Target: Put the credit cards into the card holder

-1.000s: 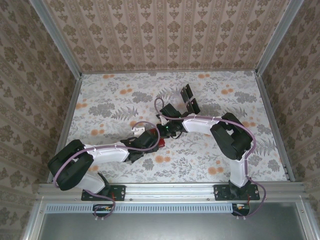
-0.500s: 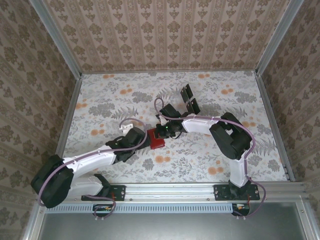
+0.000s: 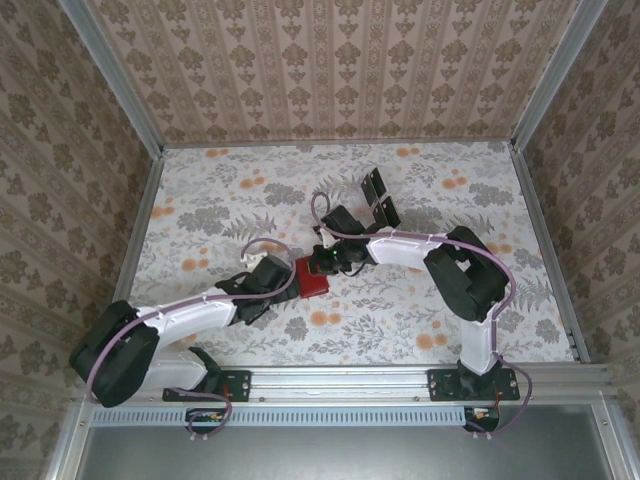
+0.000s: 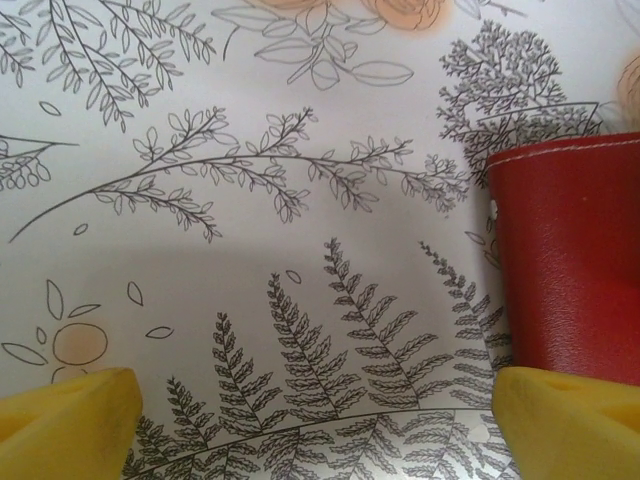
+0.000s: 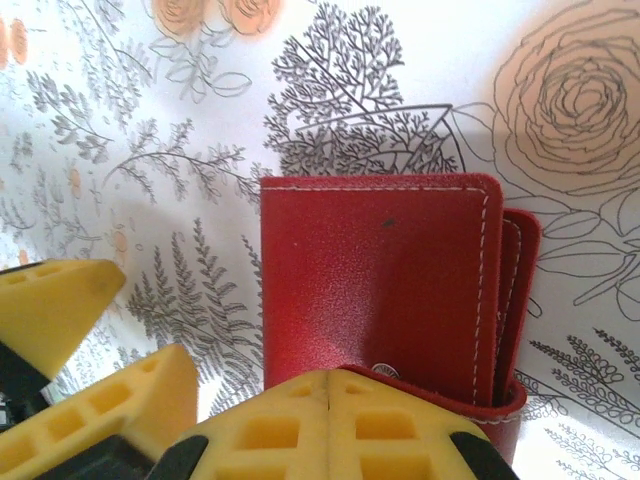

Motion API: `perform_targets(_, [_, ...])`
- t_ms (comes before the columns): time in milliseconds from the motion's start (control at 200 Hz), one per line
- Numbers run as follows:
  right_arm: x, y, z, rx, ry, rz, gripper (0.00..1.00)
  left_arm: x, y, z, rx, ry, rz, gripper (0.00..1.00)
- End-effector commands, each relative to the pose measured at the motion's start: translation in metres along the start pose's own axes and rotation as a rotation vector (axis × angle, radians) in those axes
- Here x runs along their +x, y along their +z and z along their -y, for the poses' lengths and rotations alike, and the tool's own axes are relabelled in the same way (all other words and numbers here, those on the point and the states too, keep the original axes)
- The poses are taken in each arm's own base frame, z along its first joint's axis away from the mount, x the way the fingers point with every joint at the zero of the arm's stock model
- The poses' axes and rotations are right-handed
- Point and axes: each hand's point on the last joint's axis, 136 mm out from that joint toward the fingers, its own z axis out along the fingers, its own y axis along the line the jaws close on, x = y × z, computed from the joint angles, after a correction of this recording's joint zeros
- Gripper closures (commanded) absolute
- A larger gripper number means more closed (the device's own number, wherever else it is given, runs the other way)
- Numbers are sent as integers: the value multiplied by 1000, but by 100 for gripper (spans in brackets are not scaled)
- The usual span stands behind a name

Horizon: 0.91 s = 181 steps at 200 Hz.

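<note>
The card holder [image 3: 311, 276], a small red folded wallet, lies closed at mid table. My right gripper [image 3: 323, 264] is shut, and its yellow tips [image 5: 331, 405] press on the near edge of the card holder [image 5: 380, 280], beside the metal snap [image 5: 383, 370]. My left gripper [image 3: 288, 280] stands open just left of the wallet with nothing between its fingers. In the left wrist view this gripper [image 4: 320, 430] has one fingertip [image 4: 570, 420] close to the card holder [image 4: 570, 260]. Two black credit cards [image 3: 379, 199] lie behind the right arm.
Patterned walls with metal rails [image 3: 135, 240] close in the flowered table on three sides. Two left fingers show in the right wrist view.
My left arm has drawn back to the left off the card holder, which now lies uncovered. The right gripper has stayed shut in place.
</note>
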Motion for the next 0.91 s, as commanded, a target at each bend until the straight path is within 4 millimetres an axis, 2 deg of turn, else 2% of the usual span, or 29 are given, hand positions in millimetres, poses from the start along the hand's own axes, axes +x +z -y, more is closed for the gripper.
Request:
perform_targets(0, [-9,-10,-10,-34,-1,42,100,7,4,-2,1,10,-17,1])
perform_targets(360, [-11,-3,-10,-50,15,40,100,19,12,-1,-3,16,-45,1])
perform_targets(900, [11,20,11,-13,42,-27,100,23,18,1,-7,20,-57,1])
